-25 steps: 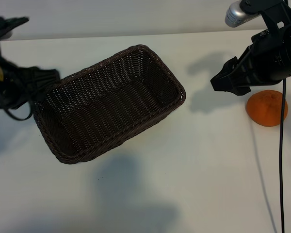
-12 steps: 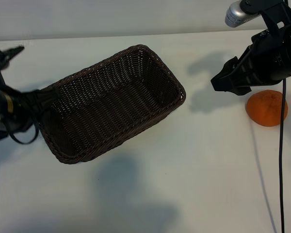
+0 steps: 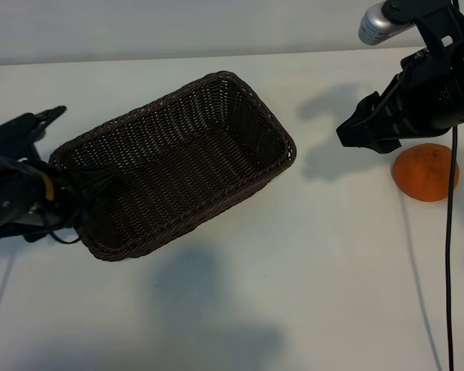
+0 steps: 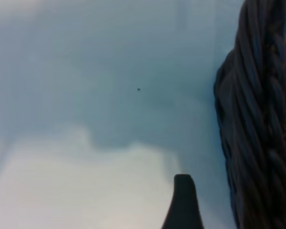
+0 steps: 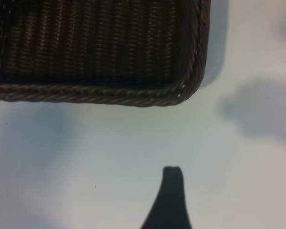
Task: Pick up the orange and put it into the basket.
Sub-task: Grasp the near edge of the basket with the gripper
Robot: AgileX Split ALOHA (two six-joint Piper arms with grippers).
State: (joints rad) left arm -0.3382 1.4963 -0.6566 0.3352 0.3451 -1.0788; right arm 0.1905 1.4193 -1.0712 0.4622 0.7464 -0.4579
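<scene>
The orange (image 3: 424,173) lies on the white table at the far right, its top edge visible just below my right arm. The dark brown wicker basket (image 3: 216,80) sits left of centre, turned diagonally, with nothing in it. My right gripper (image 3: 359,125) hangs open just up and left of the orange, between it and the basket. Its wrist view shows one finger (image 5: 168,200) over bare table and the basket's corner (image 5: 190,86). My left gripper (image 3: 62,162) stands open at the basket's left end. One of its fingers (image 4: 183,202) sits close beside the braided rim (image 4: 252,119).
A black cable (image 3: 450,255) hangs from the right arm down past the orange to the front edge. A metal cylinder (image 3: 379,22) sticks out above the right arm. White table (image 3: 294,270) stretches in front of the basket.
My left arm has moved down, coming up against the basket's left end. The right arm, the basket and the orange have stayed put.
</scene>
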